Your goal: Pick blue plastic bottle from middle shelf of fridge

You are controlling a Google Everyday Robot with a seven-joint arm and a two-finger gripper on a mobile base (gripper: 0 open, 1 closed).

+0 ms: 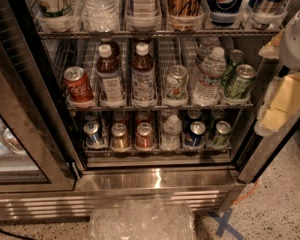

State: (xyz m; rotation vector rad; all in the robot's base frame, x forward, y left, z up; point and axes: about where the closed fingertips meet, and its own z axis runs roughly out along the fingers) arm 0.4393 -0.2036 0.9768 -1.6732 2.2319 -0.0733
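The fridge (155,181) stands open in front of me. On its middle shelf (160,105) the blue plastic bottle (142,76) stands upright in the third lane from the left, with dark brown drink, a white cap and a bluish-grey label. Its twin (110,79), with a whiter label, stands just to its left. My gripper (282,104), white and pale yellow, is at the right edge of the view. It is outside the fridge by the right door frame, well to the right of the bottle and apart from it.
The middle shelf also holds a red cola can (78,86), a silver can (176,84), a clear water bottle (208,76) and green cans (238,81). Cans fill the lower rack (155,149). The glass door (20,134) on the left is shut. Crumpled clear plastic (140,219) lies on the floor.
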